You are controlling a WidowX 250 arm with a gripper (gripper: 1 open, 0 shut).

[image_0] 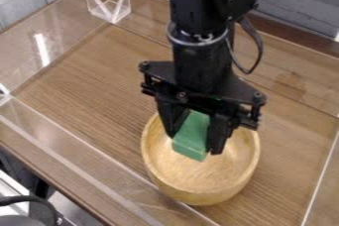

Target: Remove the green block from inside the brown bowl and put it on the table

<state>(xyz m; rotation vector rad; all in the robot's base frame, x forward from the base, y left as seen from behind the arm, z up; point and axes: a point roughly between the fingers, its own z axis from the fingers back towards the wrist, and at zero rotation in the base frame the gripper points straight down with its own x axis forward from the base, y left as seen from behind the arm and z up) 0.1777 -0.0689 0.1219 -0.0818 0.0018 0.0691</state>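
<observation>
My black gripper (199,136) points straight down over the brown bowl (159,166) and is shut on the green block (195,137). The block stands tilted between the fingers, and its lower end reaches below the rim into the bowl's hollow. Whether it touches the bowl's floor I cannot tell. The light wooden bowl sits on the table (79,81) toward the front right. The arm hides the far part of its rim.
Clear acrylic walls (54,146) run along the table's edges, one close to the bowl's front left. A small clear acrylic stand (106,5) sits at the back left. Black cables hang behind the arm at the top.
</observation>
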